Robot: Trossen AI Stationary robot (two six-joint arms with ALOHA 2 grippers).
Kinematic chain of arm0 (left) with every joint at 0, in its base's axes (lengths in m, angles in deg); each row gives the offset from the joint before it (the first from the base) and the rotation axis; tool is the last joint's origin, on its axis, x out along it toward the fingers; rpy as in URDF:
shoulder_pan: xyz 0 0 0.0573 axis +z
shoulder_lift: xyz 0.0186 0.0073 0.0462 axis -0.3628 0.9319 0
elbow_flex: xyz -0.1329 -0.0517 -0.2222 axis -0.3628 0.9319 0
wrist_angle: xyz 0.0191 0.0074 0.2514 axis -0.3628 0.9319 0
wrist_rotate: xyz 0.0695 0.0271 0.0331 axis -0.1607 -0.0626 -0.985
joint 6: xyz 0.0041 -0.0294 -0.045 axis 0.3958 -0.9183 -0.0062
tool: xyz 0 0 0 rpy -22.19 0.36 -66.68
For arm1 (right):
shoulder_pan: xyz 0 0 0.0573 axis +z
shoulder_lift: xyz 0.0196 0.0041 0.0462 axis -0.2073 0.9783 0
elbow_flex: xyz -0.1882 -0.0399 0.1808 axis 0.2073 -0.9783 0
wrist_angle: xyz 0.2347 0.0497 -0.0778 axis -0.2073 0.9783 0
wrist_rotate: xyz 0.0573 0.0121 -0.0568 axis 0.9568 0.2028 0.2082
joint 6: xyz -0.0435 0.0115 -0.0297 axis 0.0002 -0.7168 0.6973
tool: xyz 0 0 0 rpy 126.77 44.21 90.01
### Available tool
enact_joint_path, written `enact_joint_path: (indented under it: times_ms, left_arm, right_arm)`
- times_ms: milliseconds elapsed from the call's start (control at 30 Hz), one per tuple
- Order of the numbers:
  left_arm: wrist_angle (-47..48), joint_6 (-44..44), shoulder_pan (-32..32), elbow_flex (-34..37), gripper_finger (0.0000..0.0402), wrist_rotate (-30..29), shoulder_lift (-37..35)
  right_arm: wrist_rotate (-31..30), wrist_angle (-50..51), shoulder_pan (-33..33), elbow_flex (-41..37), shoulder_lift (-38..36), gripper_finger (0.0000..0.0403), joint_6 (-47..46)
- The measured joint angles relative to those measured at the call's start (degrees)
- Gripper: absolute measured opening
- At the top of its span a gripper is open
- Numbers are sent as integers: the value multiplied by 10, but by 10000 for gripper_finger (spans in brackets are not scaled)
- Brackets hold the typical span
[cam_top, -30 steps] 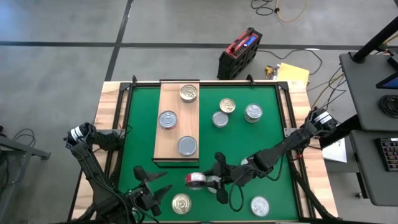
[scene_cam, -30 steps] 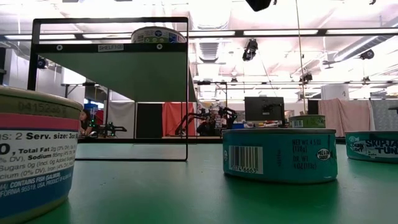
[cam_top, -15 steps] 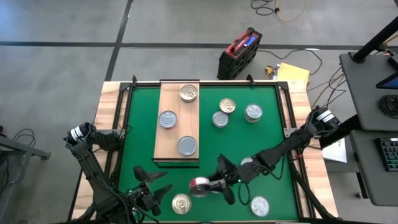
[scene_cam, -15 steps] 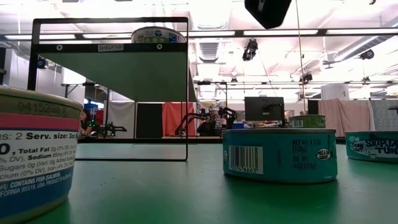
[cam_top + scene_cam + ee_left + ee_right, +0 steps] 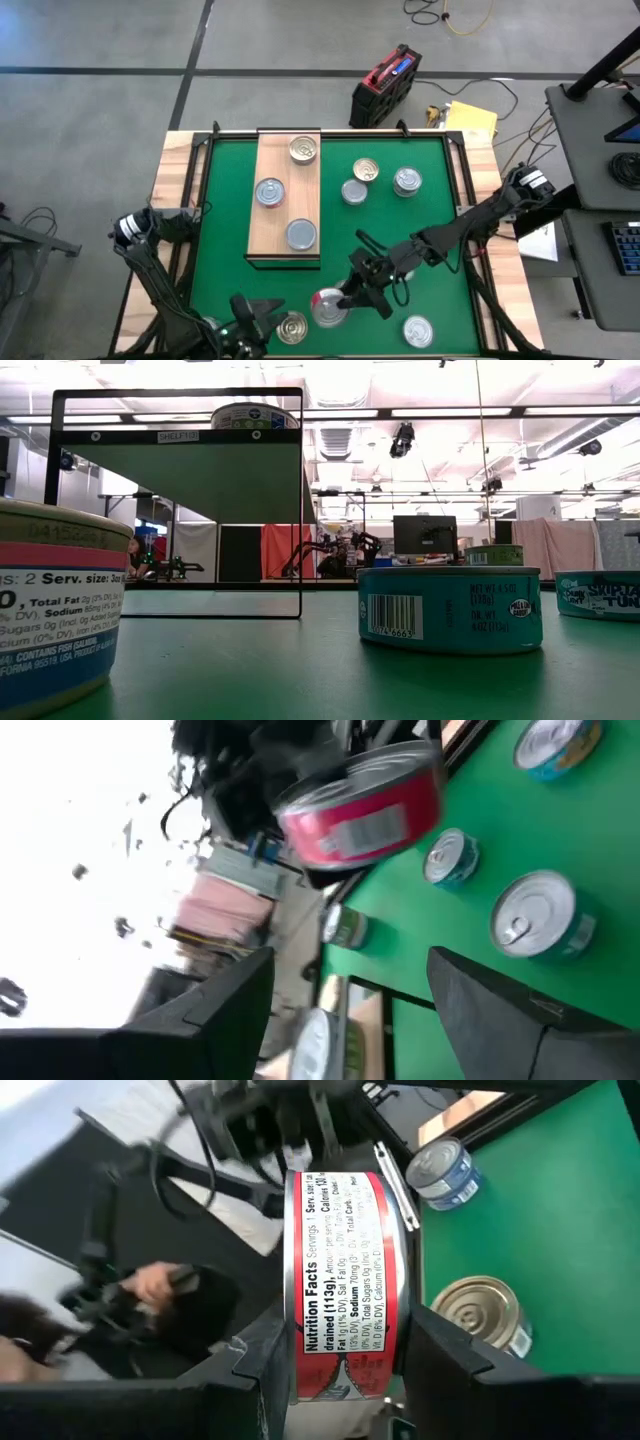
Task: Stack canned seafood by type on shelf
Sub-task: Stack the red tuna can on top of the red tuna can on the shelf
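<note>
- We see the right end effector (image 5: 345, 300) clamped on a red-labelled can (image 5: 327, 307), raised above the green bench (image 5: 220, 220).
- Left end effector (image 5: 262, 318) stands apart, empty; a gold-lidded can (image 5: 292, 327) lies just beside it.
- Shelf (image 5: 272, 232), well beyond the right end effector, carries three cans.

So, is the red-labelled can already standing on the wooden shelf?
No. In the high view the red-labelled can is held by the right gripper over the green mat, apart from the shelf.
</note>
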Motion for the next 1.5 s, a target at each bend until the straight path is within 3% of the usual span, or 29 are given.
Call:
enact_joint_path:
  times_ms: [133,233,367,533,767,1233,1500]
  left_arm:
    - [-32,96,0,0,246,-29,17]
    - [-47,186,1,0,246,-83,34]
    - [-55,306,6,-3,246,-88,55]
    - [-55,322,26,-17,246,-88,66]
    - [-55,338,37,-38,246,-88,66]
    - [-57,487,43,-48,246,-57,66]
    - [-76,490,55,-49,246,-62,66]
  right_arm:
    - [48,2,-18,0,-10,140,-41]
    - [70,2,-25,0,-7,140,-81]
    - [75,-2,-28,0,1,140,-127]
    - [61,-47,-28,0,12,140,-152]
    - [37,-38,-30,0,25,140,-174]
    - [46,-47,-37,0,25,140,-177]
    - [41,-54,-40,0,28,140,-188]
